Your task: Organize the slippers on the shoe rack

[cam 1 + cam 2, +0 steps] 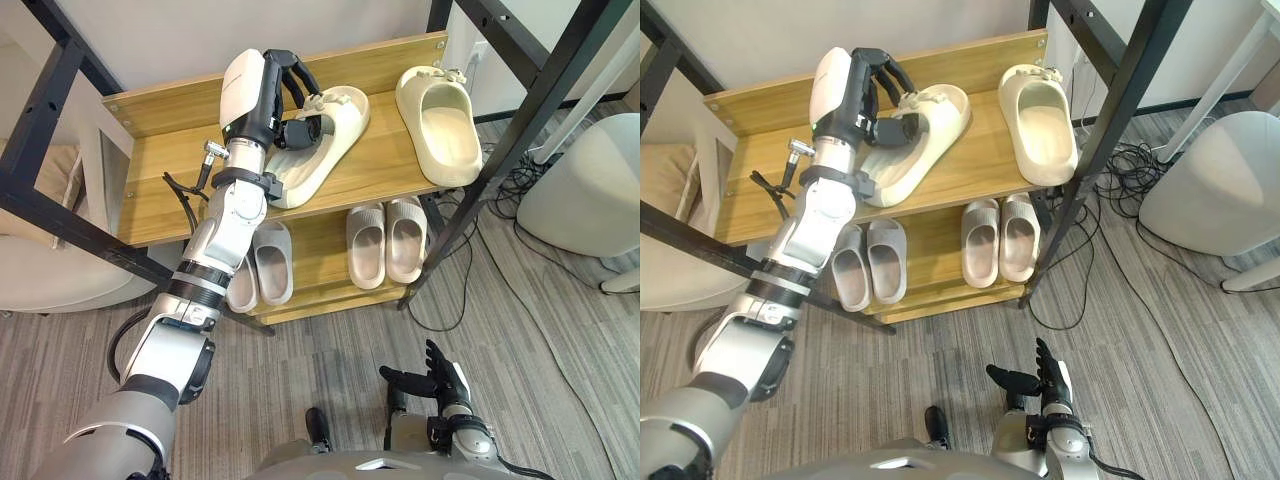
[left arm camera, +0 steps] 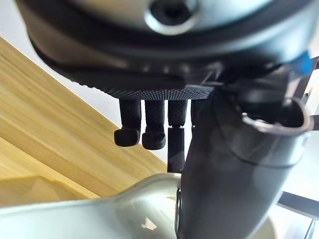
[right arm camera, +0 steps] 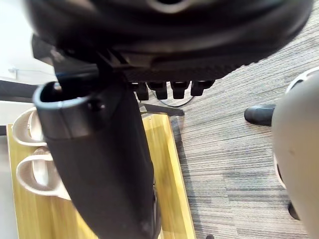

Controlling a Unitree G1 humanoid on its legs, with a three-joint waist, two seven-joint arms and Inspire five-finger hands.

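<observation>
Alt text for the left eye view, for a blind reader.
The left hand grips a cream slipper lying askew on the rack's top shelf, its mate alongside. A grey pair and a beige pair sit below; right hand open.

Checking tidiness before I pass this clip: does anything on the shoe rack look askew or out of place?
Yes. On the top shelf, the left cream slipper lies diagonally, out of line with the right cream slipper, which sits roughly straight. The left hand has its fingers curled over it. Below, the grey pair and the beige pair sit neatly side by side.
</observation>
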